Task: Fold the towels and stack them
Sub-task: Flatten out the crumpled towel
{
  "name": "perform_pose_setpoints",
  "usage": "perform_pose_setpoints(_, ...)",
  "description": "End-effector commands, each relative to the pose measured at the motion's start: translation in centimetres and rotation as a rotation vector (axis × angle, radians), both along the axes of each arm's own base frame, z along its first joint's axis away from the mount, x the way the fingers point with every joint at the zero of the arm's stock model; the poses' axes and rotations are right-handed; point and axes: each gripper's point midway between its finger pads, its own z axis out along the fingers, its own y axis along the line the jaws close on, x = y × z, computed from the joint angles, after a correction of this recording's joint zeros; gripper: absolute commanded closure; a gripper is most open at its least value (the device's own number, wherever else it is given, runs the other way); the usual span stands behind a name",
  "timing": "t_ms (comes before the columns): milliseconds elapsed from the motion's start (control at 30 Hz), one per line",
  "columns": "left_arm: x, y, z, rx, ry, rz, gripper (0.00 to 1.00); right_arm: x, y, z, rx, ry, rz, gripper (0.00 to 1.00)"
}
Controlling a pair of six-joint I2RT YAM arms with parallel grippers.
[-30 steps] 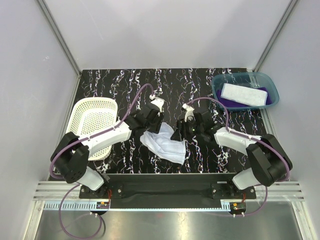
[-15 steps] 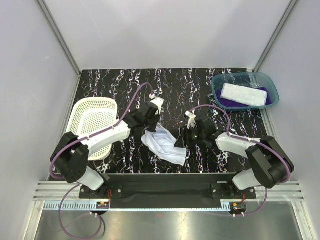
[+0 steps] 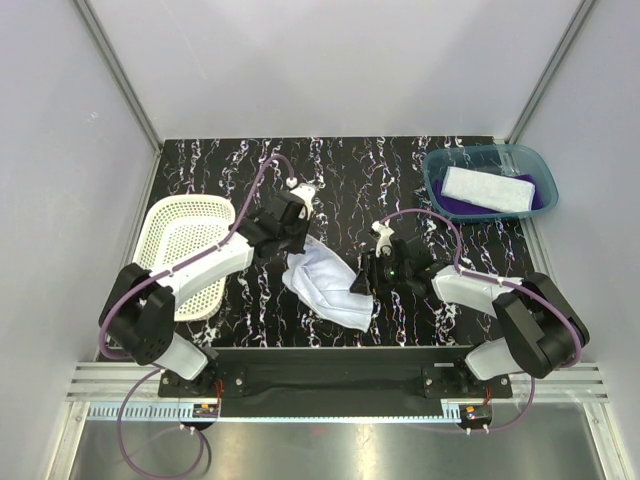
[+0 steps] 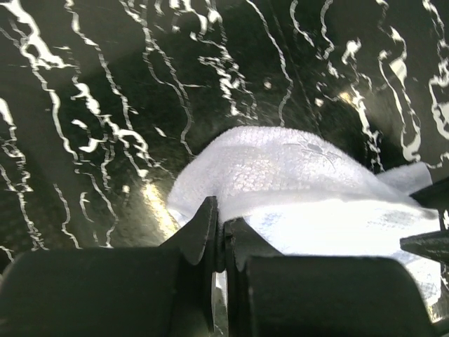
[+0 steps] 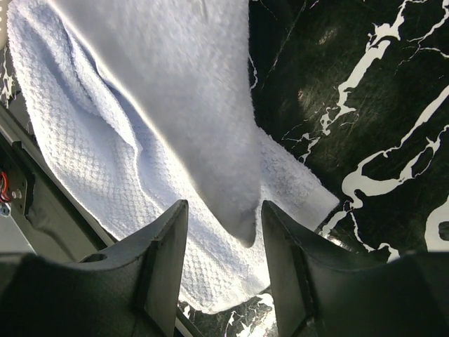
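The light blue towel [image 3: 325, 282] lies crumpled on the black marbled tabletop [image 3: 400, 170] just in front of the arm bases, its long axis running from about 11 o'clock to 5 o'clock in the overhead view. At its 11 o'clock end the left pincer [image 3: 298, 245] is closed tight, and its wrist view shows the cloth's edge nipped between the fingers with the rest mounding away beyond. On the towel's 3 o'clock side the right pincer [image 3: 360, 283] stands about half wide. A drooping fold of the cloth hangs between its jaws, with a gap showing on each side, so nothing is clamped there yet. Both arms are at the cloth. The left one has it, so the next move probably turns on the right closing on that fold so the towel can be drawn flat between the two. Well apart, at 1 o'clock, a pale towel [image 3: 487, 188] rests folded on a purple towel [image 3: 445, 206] inside the teal bin [image 3: 490, 148]. The white basket [image 3: 185, 245] sits at 9 o'clock.
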Motion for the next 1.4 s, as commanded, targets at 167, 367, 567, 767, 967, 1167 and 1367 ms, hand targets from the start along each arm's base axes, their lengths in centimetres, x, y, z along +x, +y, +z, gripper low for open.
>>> perform_pose_setpoints(167,1.5,-0.9,2.7,-0.097,-0.03,0.002,1.0,1.6,0.7,1.5,0.004,-0.086,0.003,0.52)
perform_pose_setpoints(367,1.4,-0.9,2.6,-0.1,-0.024,0.002,1.0,2.5,0.8,2.3,0.004,-0.124,-0.012,0.61)
perform_pose_setpoints(567,1.6,-0.7,2.9,-0.103,-0.024,0.007,1.0,2.6,0.6,2.5,-0.008,-0.132,-0.015,0.71)
perform_pose_setpoints(767,1.7,-0.8,3.1,-0.113,-0.023,0.003,1.0,2.5,0.2,1.6,-0.038,-0.102,-0.027,0.66)
perform_pose_setpoints(967,1.7,-0.7,3.2,-0.112,-0.019,0.004,1.0,2.7,-0.1,1.9,-0.056,-0.101,-0.044,0.99)
perform_pose_setpoints(1167,2.4,-1.1,8.9,-0.15,-0.096,-0.016,1.0,6.2,-4.0,7.3,-0.289,-0.197,-0.211,1.0)
perform_pose_setpoints(1367,2.6,0.4,24.0,-0.212,-0.341,-0.016,1.0,11.6,-6.9,24.7,-0.395,-0.548,-0.342,1.0)
